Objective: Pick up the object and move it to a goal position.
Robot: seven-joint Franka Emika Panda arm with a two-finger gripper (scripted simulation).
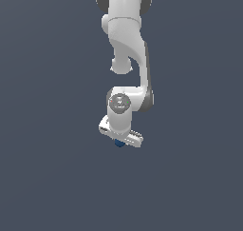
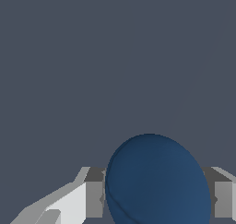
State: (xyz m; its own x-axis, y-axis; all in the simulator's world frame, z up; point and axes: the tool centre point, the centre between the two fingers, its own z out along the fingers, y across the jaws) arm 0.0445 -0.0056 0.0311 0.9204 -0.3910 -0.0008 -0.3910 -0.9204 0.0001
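My white two-fingered gripper (image 1: 120,139) looks closed against the small, smooth dark blue ball (image 2: 156,181), which sits between its fingers (image 2: 94,197). I judge it light, rigid and slippery; grip across its widest middle.

No text, label, brand, number or sign can be read in either view.

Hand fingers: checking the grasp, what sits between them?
The dark blue ball fills the gap between the hand's fingers, clearest in the wrist view.
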